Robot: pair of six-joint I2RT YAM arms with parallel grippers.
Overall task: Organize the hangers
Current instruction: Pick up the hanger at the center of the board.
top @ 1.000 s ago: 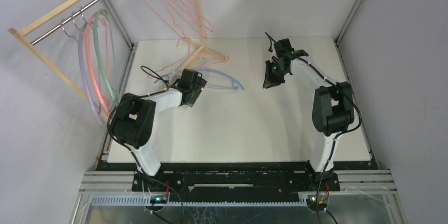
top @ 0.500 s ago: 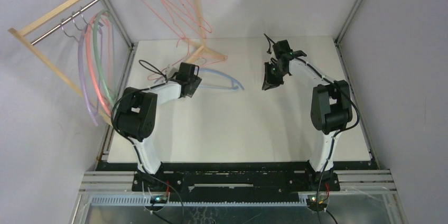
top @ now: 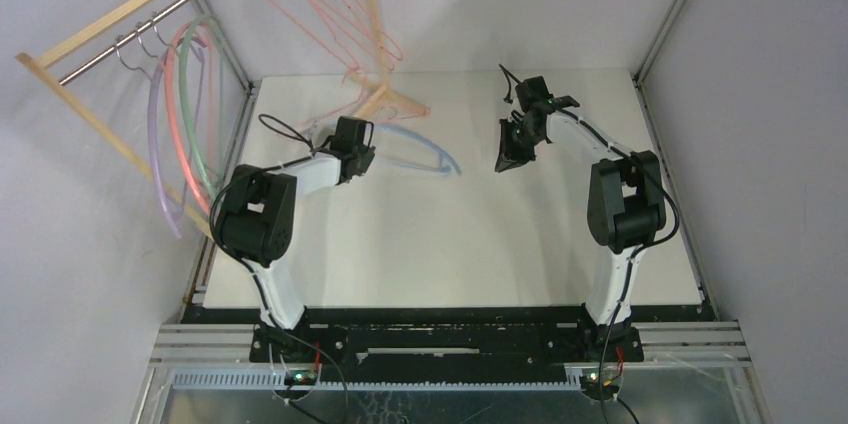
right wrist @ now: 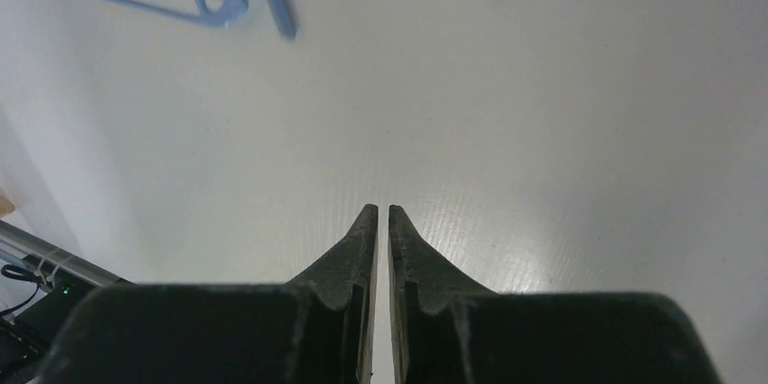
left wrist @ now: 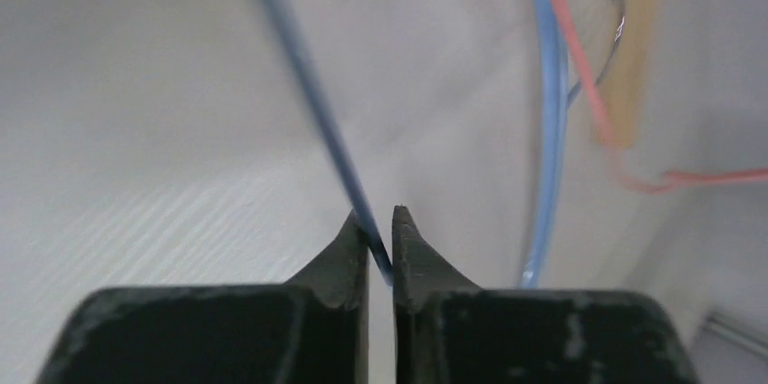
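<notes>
Since the earlier view, the left arm has reached farther toward the far left, and the left pincer (left wrist: 380,219) has closed on the thin bar of the blue hanger (left wrist: 549,130). The hanger lies on the worktop (top: 450,244) by the foot of the rack (top: 100,15). This looks like the pick-up step. Next would be lifting it and hooking it onto the rack beside the hung hangers (top: 178,119). The left arm stretches low and forward. The right pincer (right wrist: 378,217) hovers closed and empty over bare worktop.
</notes>
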